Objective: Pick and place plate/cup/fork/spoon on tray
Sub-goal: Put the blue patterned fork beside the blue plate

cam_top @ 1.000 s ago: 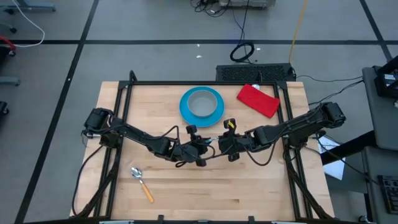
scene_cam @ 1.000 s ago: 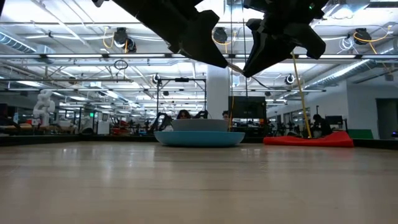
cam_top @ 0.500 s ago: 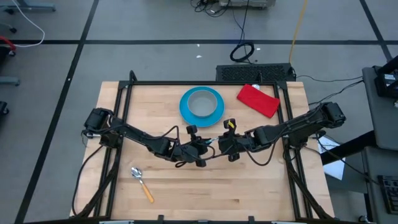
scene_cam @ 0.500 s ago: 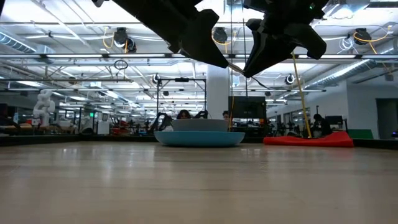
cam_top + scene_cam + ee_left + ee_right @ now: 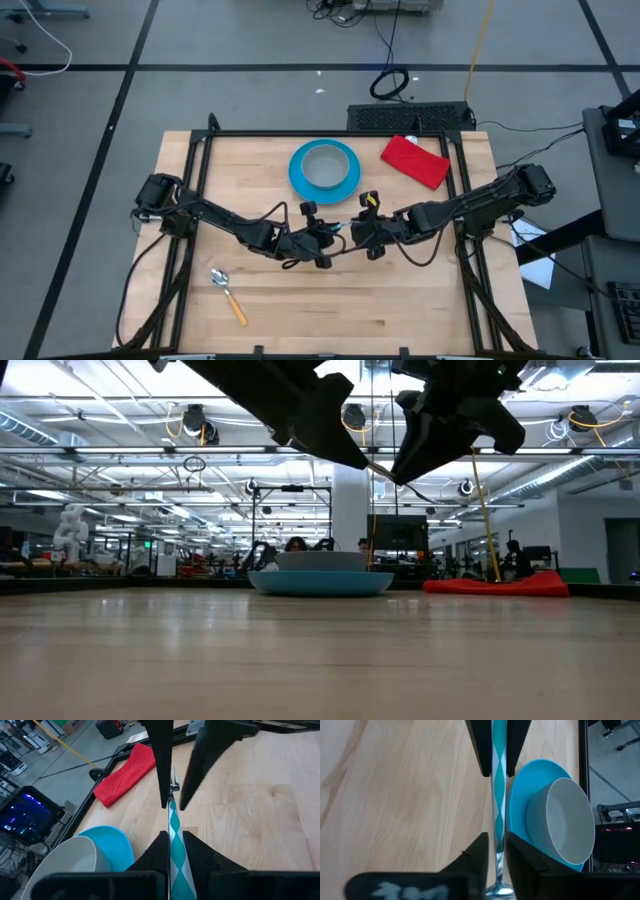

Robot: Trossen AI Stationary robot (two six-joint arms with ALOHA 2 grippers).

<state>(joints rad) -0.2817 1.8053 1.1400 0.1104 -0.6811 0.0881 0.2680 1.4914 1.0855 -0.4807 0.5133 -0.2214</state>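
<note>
**Only the left gripper clamps one fork in mid-air at table centre**

Nearest the front edge of the light wooden table (image 5: 400, 310), the small spoon with silver bowl and orange handle (image 5: 228, 295) lies front-left, untouched, well apart from both arms. At mid-table, the left gripper (image 5: 330, 240) and right gripper (image 5: 352, 234) meet tip to tip, raised off the surface. The left is closed on the slim fork with teal-and-white diamond handle and silver metal end (image 5: 174, 832), while the right is opening around it. Farther back, the round flat bright-blue plate (image 5: 347, 176) sits with the pale grey translucent bowl-like cup (image 5: 323, 165) on it. The red cloth-like rectangle (image 5: 414, 160) lies beside the plate, back-right.
</note>
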